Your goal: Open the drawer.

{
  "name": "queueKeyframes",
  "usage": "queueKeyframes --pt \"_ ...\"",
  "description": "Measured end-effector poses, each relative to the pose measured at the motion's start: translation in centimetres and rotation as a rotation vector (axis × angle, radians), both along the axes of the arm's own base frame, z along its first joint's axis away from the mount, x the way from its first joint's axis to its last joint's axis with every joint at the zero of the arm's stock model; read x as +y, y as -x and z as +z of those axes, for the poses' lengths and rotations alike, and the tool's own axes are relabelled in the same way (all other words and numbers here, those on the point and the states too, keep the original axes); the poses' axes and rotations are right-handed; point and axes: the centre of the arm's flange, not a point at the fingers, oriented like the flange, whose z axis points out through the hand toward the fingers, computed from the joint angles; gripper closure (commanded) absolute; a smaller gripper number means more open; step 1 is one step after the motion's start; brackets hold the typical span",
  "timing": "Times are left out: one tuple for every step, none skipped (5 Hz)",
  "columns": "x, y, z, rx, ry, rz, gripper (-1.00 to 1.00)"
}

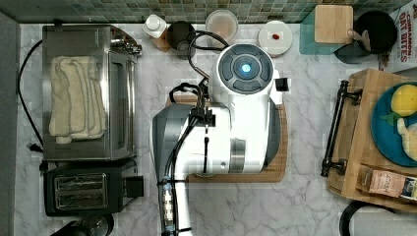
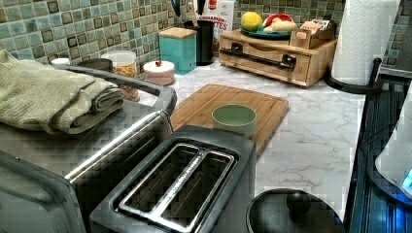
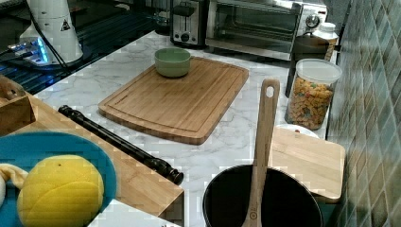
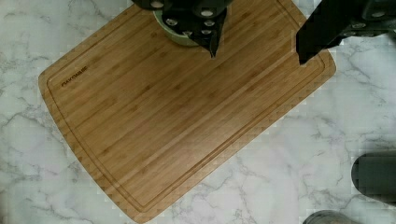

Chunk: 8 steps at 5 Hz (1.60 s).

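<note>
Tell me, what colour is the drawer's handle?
Black, on the light wooden drawer; the handle shows best in the left view.

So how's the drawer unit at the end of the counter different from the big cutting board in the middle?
The drawer is a raised box with a long black bar handle across its shut front; the cutting board is a flat slab with no handle. The drawer unit carries a blue plate with a lemon on top; the cutting board holds a green bowl. Both are light bamboo-coloured wood standing on the marble counter.
</note>
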Motion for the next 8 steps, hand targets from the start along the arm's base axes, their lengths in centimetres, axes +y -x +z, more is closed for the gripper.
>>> queueKeyframes --pt "0.0 -0.1 -0.2 -0.009 0.000 -0.001 -1.00" --pt "-0.2 -0.2 -0.6 -0.003 0.000 -0.005 -1.00" --pt "-0.7 -0.2 -1.3 -0.017 0.000 -0.003 -1.00" --pt "-1.5 -0.4 -2.6 -0.060 0.058 0.107 -1.00" --pt "-2.9 -0.3 -4.5 -0.026 0.121 0.319 -1.00" --pt "-5.0 -0.9 -6.5 -0.004 0.118 0.493 -1.00" --pt "-8.8 -1.2 -8.9 0.026 0.100 0.603 -1.00" --pt "-14.0 -0.4 -11.1 0.058 0.071 0.526 -1.00"
